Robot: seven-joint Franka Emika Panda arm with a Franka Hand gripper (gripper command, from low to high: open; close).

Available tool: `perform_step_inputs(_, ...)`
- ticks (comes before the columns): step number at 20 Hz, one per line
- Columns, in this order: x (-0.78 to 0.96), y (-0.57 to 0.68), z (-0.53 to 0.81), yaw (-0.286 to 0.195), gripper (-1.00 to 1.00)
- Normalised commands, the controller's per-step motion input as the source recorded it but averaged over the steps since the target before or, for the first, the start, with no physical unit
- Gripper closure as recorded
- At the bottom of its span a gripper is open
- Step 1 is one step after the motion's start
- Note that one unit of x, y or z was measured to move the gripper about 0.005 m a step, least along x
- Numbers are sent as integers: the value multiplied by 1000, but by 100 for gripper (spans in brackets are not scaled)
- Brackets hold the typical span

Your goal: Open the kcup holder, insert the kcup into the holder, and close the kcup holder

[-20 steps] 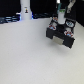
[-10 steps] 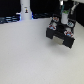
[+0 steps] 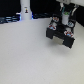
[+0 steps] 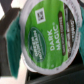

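Observation:
The kcup (image 4: 47, 32) fills the wrist view: a white pod with a round green lid that reads "Dark Magic". It sits tilted between my teal fingers (image 4: 11, 42). In the exterior view my gripper (image 3: 64, 20) hangs right over the black kcup holder (image 3: 61, 35) at the exterior view's upper right. The gripper is shut on the kcup. The holder's dark body shows under the pod in the wrist view (image 4: 50, 77). The picture is too blurred to tell whether a drawer is pulled out, and no pod slots show.
A tall white bottle-like object (image 3: 25, 10) stands at the back, toward the exterior view's left, by blue and dark items along the rear edge. The pale tabletop (image 3: 30, 55) stretches in front of the holder.
The gripper with the kcup has stayed over the holder and shifted only slightly. The grip has not changed.

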Motion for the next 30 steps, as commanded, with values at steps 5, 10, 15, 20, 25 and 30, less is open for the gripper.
perform_step_inputs(5,-97,7,-273,37,100)
perform_step_inputs(10,-26,22,-196,30,100)
perform_step_inputs(15,-5,-218,149,-16,100)
perform_step_inputs(20,-62,-335,223,-15,100)
perform_step_inputs(25,-9,-20,-134,-2,100)
perform_step_inputs(30,12,5,-198,-2,100)
